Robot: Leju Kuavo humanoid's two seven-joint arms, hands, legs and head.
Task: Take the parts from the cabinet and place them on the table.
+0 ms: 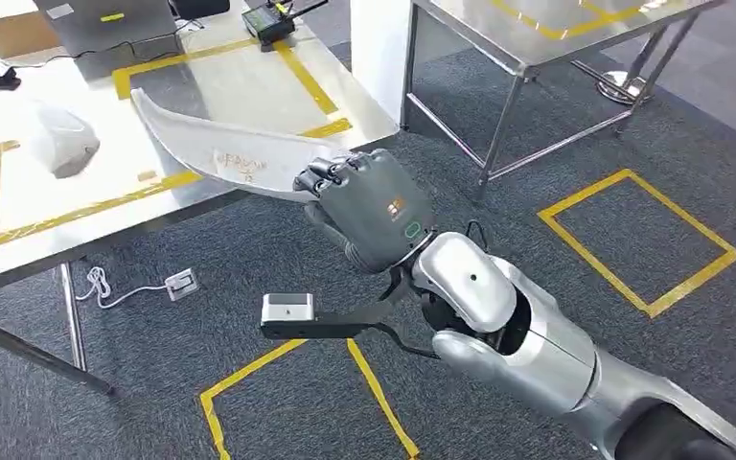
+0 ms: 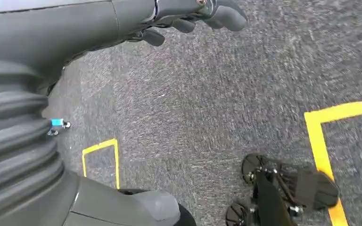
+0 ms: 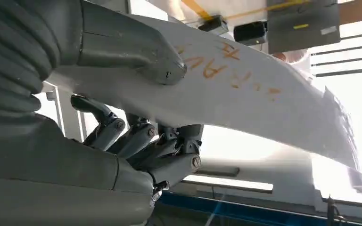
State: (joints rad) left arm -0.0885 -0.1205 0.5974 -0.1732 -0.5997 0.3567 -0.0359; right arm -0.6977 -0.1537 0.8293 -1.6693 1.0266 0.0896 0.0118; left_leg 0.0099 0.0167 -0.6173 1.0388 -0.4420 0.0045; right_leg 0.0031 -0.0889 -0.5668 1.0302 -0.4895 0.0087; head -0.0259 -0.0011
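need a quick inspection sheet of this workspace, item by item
surface: white table with yellow tape outlines, at the upper left of the head view.
job's things: long curved white part with orange writing, held up over the table's near edge; a second pale part lies further left on the table.
clutter: black device and grey box at the table's far side.
grippers: right robot hand grips the curved part's end, thumb over it; left robot hand hangs over the carpet, holding nothing.
cables: white cable with plug on the floor under the table.
surroundings: grey carpet with yellow tape squares; steel table at right.
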